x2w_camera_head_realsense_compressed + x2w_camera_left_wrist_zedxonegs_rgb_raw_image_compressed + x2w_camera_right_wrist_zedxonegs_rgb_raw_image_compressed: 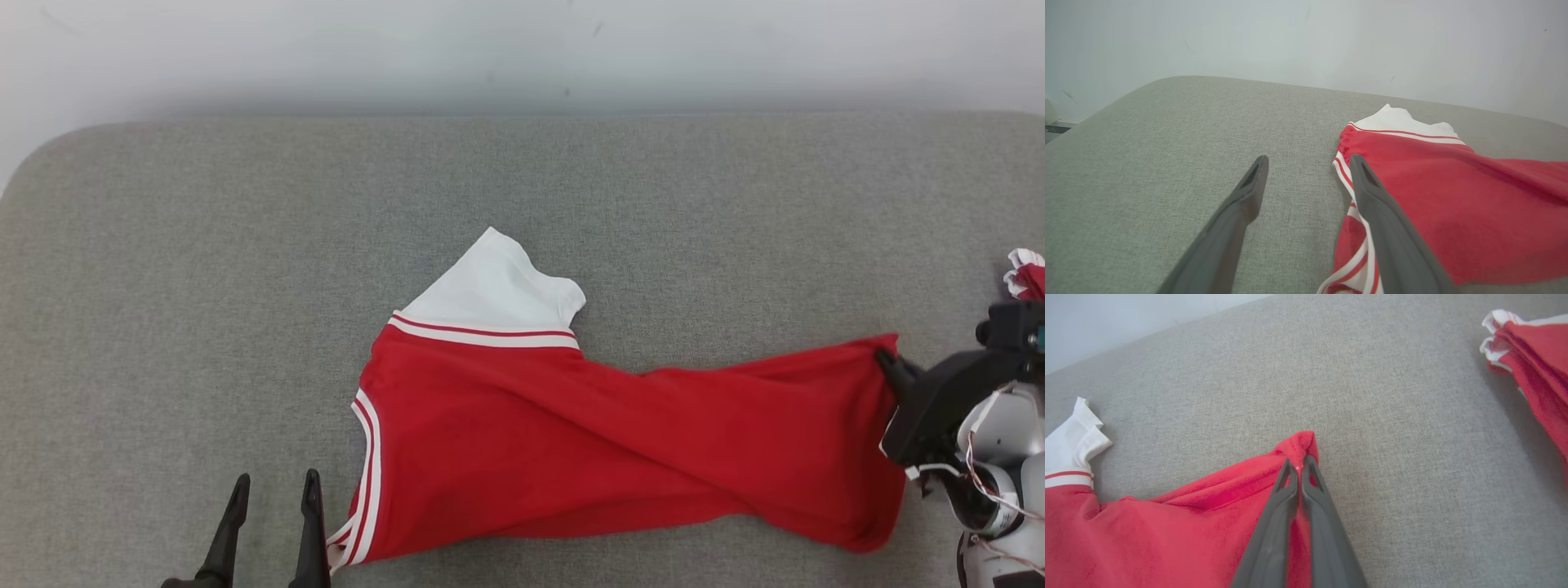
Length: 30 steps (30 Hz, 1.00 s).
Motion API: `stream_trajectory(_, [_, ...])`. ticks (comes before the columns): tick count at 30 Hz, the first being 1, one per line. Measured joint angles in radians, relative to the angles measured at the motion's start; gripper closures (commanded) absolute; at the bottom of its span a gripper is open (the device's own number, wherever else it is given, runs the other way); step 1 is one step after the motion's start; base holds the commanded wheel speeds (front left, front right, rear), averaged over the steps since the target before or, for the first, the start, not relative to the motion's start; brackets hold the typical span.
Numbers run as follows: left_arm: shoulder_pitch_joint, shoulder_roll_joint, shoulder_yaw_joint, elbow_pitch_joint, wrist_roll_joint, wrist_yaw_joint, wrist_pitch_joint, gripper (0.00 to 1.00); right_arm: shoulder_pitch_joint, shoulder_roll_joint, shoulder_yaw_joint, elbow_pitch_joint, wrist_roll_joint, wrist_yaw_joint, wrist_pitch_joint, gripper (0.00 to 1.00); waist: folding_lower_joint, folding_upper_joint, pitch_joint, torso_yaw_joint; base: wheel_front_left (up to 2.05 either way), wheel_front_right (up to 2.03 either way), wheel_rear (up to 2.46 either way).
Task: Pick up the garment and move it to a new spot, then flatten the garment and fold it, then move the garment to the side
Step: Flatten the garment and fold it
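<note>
A red shirt (571,441) lies on a grey pad (204,286), stretched from the pad's middle toward its right end, with loose folds running along its length. One white sleeve (498,286) points toward the pad's far edge, set off from the red cloth by a white band with a thin red line. Matching red and white stripes trim the shirt's edge that faces the pad's left end.

The right gripper (886,363) sits near the pad's right end. Its two dark fingers are pressed together on a corner of the shirt, and the cloth bunches up at the tips, as the right wrist view (1300,461) shows.

The left gripper (276,488) is at the pad's near edge with its fingers spread wide and nothing between them. One finger is just beside the striped trim; whether it touches is unclear.

A second red and white garment (1024,278) lies bunched at the pad's right end, apart from the shirt.
</note>
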<state>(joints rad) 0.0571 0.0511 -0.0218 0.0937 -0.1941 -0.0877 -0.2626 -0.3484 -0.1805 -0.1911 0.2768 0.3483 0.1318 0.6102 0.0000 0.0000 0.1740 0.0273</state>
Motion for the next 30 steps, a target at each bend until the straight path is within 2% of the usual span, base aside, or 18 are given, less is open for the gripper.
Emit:
stream_trajectory(7, [0.008,0.0,-0.01,0.005,-0.013,0.008,0.0,0.0,-0.059,-0.021,0.04,-0.058,-0.003,0.0,-0.097,1.0,0.0,0.0,-0.024,0.007,0.0,0.0,0.0])
stream_trajectory(18, [0.022,0.0,-0.018,0.006,-0.029,0.018,0.0,0.0,-0.129,-0.026,0.024,-0.088,-0.048,0.0,-0.27,1.0,0.0,0.0,-0.047,0.025,0.0,0.0,0.0])
stream_trajectory(24, [0.022,0.0,-0.023,0.004,-0.033,0.021,0.0,0.0,-0.084,-0.01,-0.012,0.025,-0.078,0.0,-0.214,1.0,0.0,0.0,-0.04,0.034,0.0,0.0,0.0])
stream_trajectory(30, [0.019,0.0,-0.021,0.005,-0.033,0.02,0.0,0.0,-0.065,0.005,-0.074,0.136,-0.113,0.0,-0.246,1.0,0.0,0.0,-0.028,0.042,0.0,0.0,0.0])
